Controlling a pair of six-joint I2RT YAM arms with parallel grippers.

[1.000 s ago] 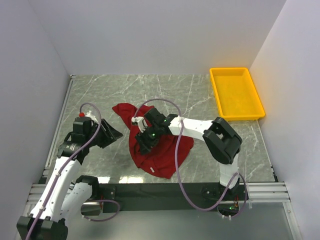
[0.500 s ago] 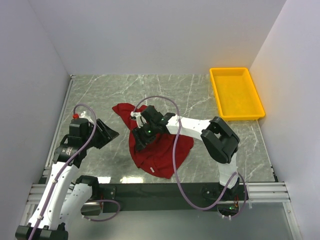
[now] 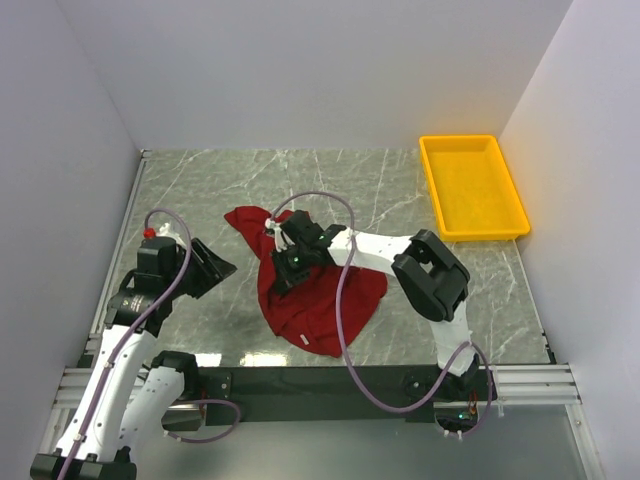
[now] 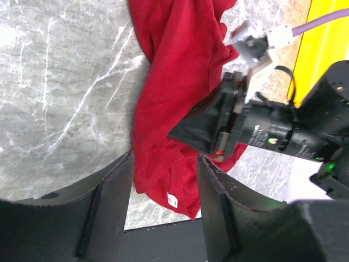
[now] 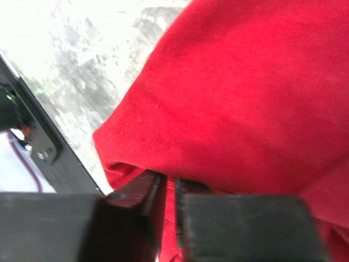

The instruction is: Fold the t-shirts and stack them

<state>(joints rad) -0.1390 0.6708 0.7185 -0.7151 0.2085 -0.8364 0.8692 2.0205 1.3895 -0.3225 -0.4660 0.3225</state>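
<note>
The dark red t-shirt (image 3: pixel 322 300) lies crumpled on the marble table, one sleeve reaching up and left. My right gripper (image 3: pixel 278 276) is down on its left edge, and in the right wrist view the right gripper (image 5: pixel 170 183) is shut on a fold of the red t-shirt (image 5: pixel 245 82). My left gripper (image 3: pixel 225 268) hovers open just left of the shirt, apart from it. In the left wrist view the left gripper (image 4: pixel 163 164) has nothing between its fingers, with the t-shirt (image 4: pixel 174 82) and its white tag (image 4: pixel 172 200) lying beyond them.
A yellow plastic tray (image 3: pixel 472 186) stands at the back right of the table, also seen as the tray (image 4: pixel 323 54) in the left wrist view. White walls close in the table on three sides. The black front rail (image 3: pixel 300 382) runs along the near edge.
The right gripper has shifted slightly left on the shirt and closed its jaws on the cloth. The left arm drew back a little to the left, staying open.
</note>
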